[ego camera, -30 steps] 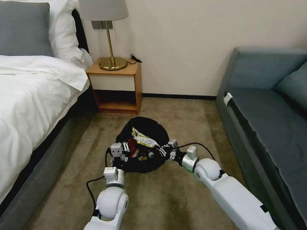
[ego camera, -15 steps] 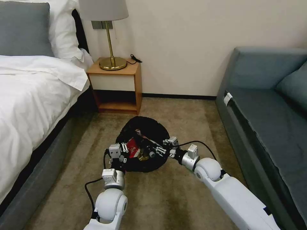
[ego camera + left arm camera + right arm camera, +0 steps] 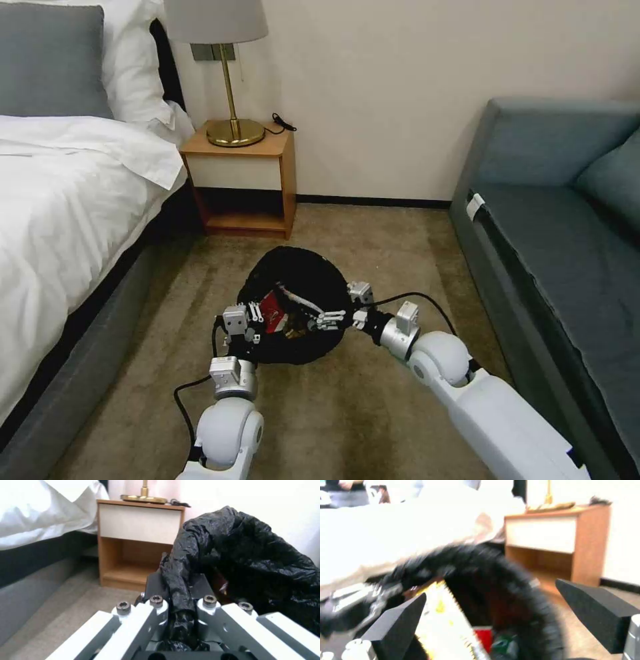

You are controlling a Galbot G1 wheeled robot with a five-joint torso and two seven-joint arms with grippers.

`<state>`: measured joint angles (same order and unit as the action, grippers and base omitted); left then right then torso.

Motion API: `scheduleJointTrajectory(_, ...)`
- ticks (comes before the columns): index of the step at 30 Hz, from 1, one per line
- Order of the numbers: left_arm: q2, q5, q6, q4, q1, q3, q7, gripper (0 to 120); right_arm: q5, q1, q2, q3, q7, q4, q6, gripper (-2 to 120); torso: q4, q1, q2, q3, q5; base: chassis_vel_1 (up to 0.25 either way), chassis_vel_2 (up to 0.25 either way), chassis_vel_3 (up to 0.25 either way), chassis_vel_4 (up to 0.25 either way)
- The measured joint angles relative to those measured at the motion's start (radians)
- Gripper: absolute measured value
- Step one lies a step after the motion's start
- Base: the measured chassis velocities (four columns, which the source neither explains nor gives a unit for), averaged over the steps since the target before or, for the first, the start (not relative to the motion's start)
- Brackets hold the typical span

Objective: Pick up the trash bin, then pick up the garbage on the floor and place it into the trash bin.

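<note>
The trash bin (image 3: 303,270), lined with crinkly black plastic, hangs just above the carpet between my arms. My left gripper (image 3: 253,315) is shut on its near-left rim, and the left wrist view shows the black bag (image 3: 246,552) pinched in the left gripper (image 3: 180,600). My right gripper (image 3: 327,320) is open at the bin's right rim with nothing in it; its dark fingers (image 3: 398,622) stand wide apart. Garbage lies inside: a long silvery-gold wrapper (image 3: 443,625), a red-white wrapper (image 3: 271,310) and something green (image 3: 503,643).
A bed (image 3: 60,220) with white sheets runs along the left. A wooden nightstand (image 3: 243,180) with a brass lamp (image 3: 230,100) stands against the far wall. A grey-blue sofa (image 3: 560,253) lines the right. Carpet (image 3: 333,413) lies open between them.
The right gripper let the long wrapper go in the bin and drew back up to the right rim. The left gripper kept hold of the bin.
</note>
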<state>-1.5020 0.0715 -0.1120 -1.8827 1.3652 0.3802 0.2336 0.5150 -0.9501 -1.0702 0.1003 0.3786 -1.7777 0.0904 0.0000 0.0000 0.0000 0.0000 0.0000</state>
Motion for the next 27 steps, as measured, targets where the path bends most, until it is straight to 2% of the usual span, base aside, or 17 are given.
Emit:
scheduleJointTrajectory(5, -0.016, 0.029, -0.009, 0.034, -0.021, 0.027, 0.029, 4, 0.04, -0.014, 0.013, 0.089, -0.008, -0.021, 0.0, 100, -0.0001, 0.0, 0.0, 0.0, 0.0, 0.0, 0.0, 0.0, 0.0)
scheduleJointTrajectory(8, -0.033, 0.101, -0.013, 0.063, -0.04, 0.048, 0.055, 4, 0.054, -0.019, 0.019, 0.133, -0.008, -0.018, -0.001, 100, 0.0, 0.0, 0.0, 0.0, 0.0001, 0.0, 0.0, 0.0, 0.0)
scheduleJointTrajectory(9, -0.033, 0.101, -0.013, 0.063, -0.04, 0.048, 0.055, 4, 0.054, -0.019, 0.019, 0.133, -0.008, -0.018, -0.001, 100, 0.0, 0.0, 0.0, 0.0, 0.0001, 0.0, 0.0, 0.0, 0.0)
scheduleJointTrajectory(11, -0.048, 0.226, -0.017, 0.105, -0.077, 0.074, 0.066, 4, 0.054, -0.024, 0.029, 0.154, -0.008, -0.004, -0.005, 100, -0.0001, 0.0, 0.0, 0.0, 0.0, 0.0, 0.0, 0.0, 0.0)
scheduleJointTrajectory(12, -0.057, 0.302, -0.018, 0.147, -0.115, 0.099, 0.067, 4, 0.037, -0.03, 0.032, 0.155, -0.008, 0.001, -0.011, 100, -0.0002, 0.0, 0.0, 0.0, -0.0001, 0.0, 0.0, 0.0, 0.0)
scheduleJointTrajectory(13, -0.057, 0.302, -0.018, 0.147, -0.115, 0.099, 0.067, 4, 0.037, -0.03, 0.032, 0.155, -0.008, 0.001, -0.011, 100, -0.0002, 0.0, 0.0, 0.0, -0.0001, 0.0, 0.0, 0.0, 0.0)
scheduleJointTrajectory(17, -0.053, 0.465, -0.018, 0.233, -0.215, 0.144, 0.084, 4, -0.005, -0.045, 0.023, 0.139, -0.004, -0.002, -0.017, 100, -0.0001, 0.0, 0.0, 0.0, 0.0, 0.0, 0.0, 0.0, 0.0)
scheduleJointTrajectory(18, -0.053, 0.465, -0.018, 0.233, -0.215, 0.144, 0.084, 4, -0.005, -0.045, 0.023, 0.139, -0.004, -0.002, -0.017, 100, -0.0001, 0.0, 0.0, 0.0, 0.0, 0.0, 0.0, 0.0, 0.0)
scheduleJointTrajectory(22, -0.057, 0.559, -0.019, 0.295, -0.286, 0.183, 0.108, 4, -0.022, -0.032, -0.001, 0.119, -0.004, 0.012, -0.014, 100, 0.0, 0.0, 0.0, 0.0, 0.0, 0.0, 0.0, 0.0, 0.0)
scheduleJointTrajectory(27, -0.061, 0.556, 0.02, 0.344, -0.322, 0.195, 0.151, 4, -0.031, -0.013, -0.016, 0.1, -0.004, 0.037, -0.012, 100, 0.0, 0.0, 0.0, 0.0, -0.0002, 0.0, 0.0, 0.0, 0.0)
